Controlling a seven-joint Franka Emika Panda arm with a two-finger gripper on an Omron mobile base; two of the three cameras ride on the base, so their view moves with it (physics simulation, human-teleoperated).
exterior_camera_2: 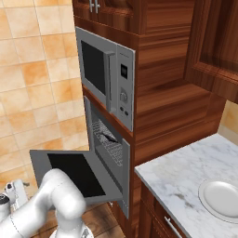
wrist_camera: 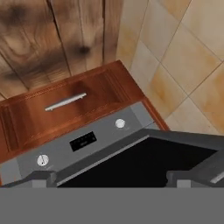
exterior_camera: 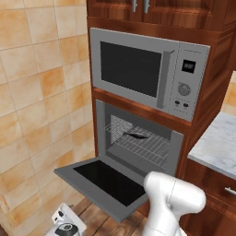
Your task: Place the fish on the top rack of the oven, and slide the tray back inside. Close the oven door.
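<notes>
The robot's white arm [exterior_camera: 173, 203] fills the foreground, bent low in front of the oven [exterior_camera: 138, 152], with its gripper [exterior_camera: 64, 227] down near the wooden floor [exterior_camera: 99, 219], below and to the left of the oven door [exterior_camera: 103, 179]. The gripper's jaws stand wide apart and hold nothing.

The oven door hangs fully open, folded down flat, its dark glass window facing up. Inside the oven cavity the top rack [exterior_camera: 145, 145], a silver wire grid, sits level and within the opening. The fish [exterior_camera: 135, 135], small, slim and dark, lies on the top rack toward its back left part, as the left base view shows it. From the right base view the fish [exterior_camera_2: 108, 136] shows as a dark sliver on the same rack, just behind the oven's front frame.

Directly above the oven sits a grey microwave [exterior_camera: 147, 71], door shut, set in the same wooden cabinet column. To the right of the oven a marble counter [exterior_camera_2: 186, 172] carries a white plate [exterior_camera_2: 221, 197].

The hand view looks up under the open oven door [wrist_camera: 148, 157] at the oven's grey control strip [wrist_camera: 83, 142], with two round knobs and a small dark display, and at a wooden drawer front [wrist_camera: 65, 105] with a bar handle beside that strip.
</notes>
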